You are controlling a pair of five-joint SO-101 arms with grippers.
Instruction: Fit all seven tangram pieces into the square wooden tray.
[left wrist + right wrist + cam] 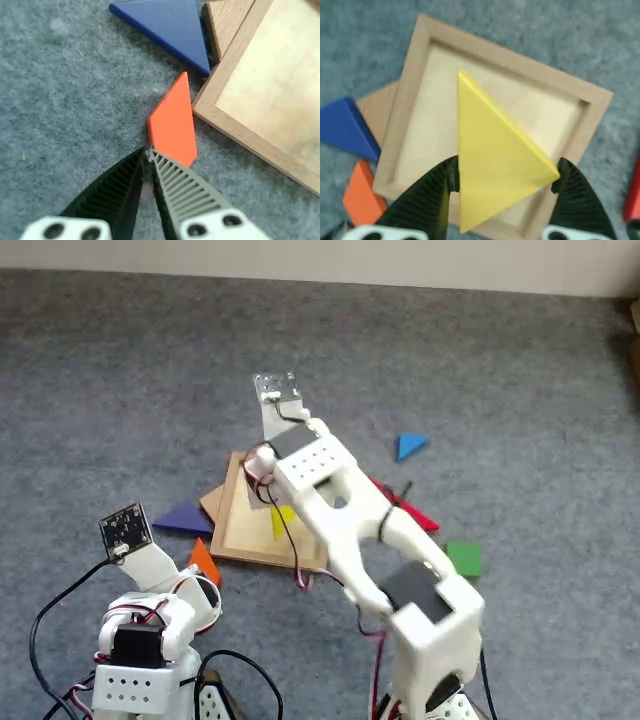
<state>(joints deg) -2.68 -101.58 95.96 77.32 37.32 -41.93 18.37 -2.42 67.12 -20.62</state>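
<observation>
The square wooden tray lies on the grey carpet in front of both arms. My right gripper is shut on a large yellow triangle, holding it tilted over the tray's floor; the triangle peeks out under the right arm. My left gripper is shut, its tips touching the near end of an orange parallelogram that lies just outside the tray's rim. A dark blue triangle and a tan wooden piece lie beyond it, by the tray's left side.
To the right of the tray a red piece lies partly under the right arm, with a green square and a small blue triangle farther out. Open carpet stretches beyond the tray.
</observation>
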